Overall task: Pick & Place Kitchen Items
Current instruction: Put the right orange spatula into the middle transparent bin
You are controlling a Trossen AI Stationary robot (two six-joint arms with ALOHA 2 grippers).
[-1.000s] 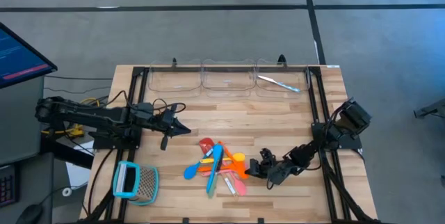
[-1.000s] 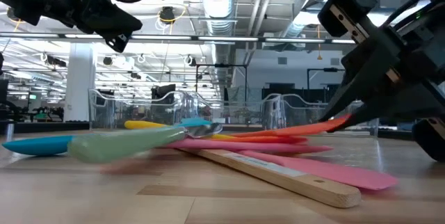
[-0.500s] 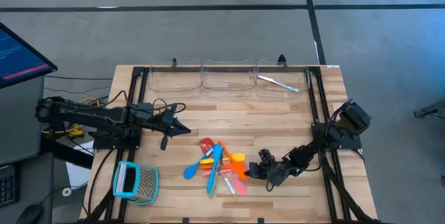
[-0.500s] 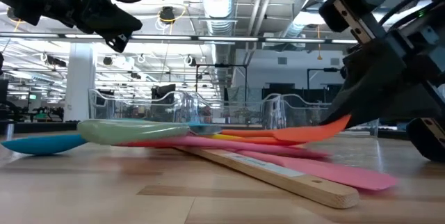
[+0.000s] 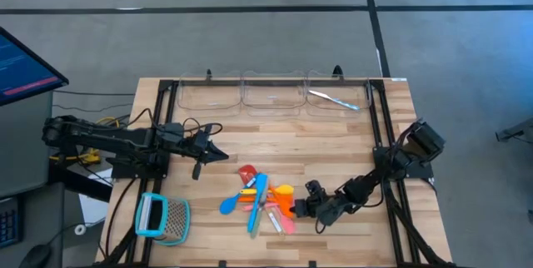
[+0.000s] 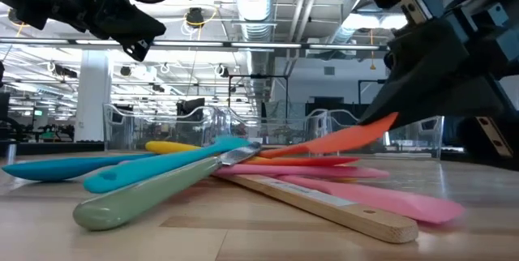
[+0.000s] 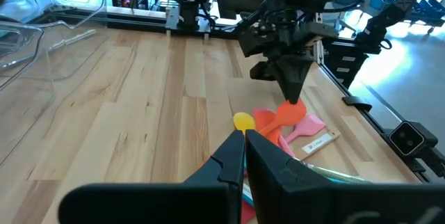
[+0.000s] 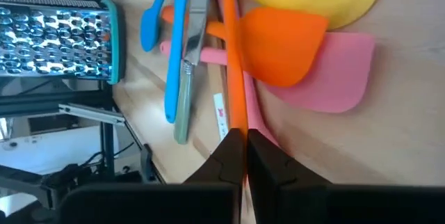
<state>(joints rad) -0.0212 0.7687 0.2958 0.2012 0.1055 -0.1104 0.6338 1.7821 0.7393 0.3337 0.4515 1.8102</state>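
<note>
The wooden table [image 5: 333, 147] carries three clear bins [image 5: 271, 93] along its far edge and a teal-framed grater [image 5: 162, 218] at the near left. The left gripper [image 5: 218, 155] hangs pinched shut on nothing, above bare wood left of centre. The heap of kitchen items [image 5: 262, 200] lies near the front middle. At its right side the right gripper [image 5: 301, 210] is low, its fingers [image 8: 233, 161] clamped tight on the blade of the orange spatula [image 8: 281, 46], which tips up off the pink spatula [image 8: 334, 88]. To my eye the lift should go straight up and slow, so the handle slides clear of the blue spoon [image 8: 177, 36] without dragging the pile along.
</note>
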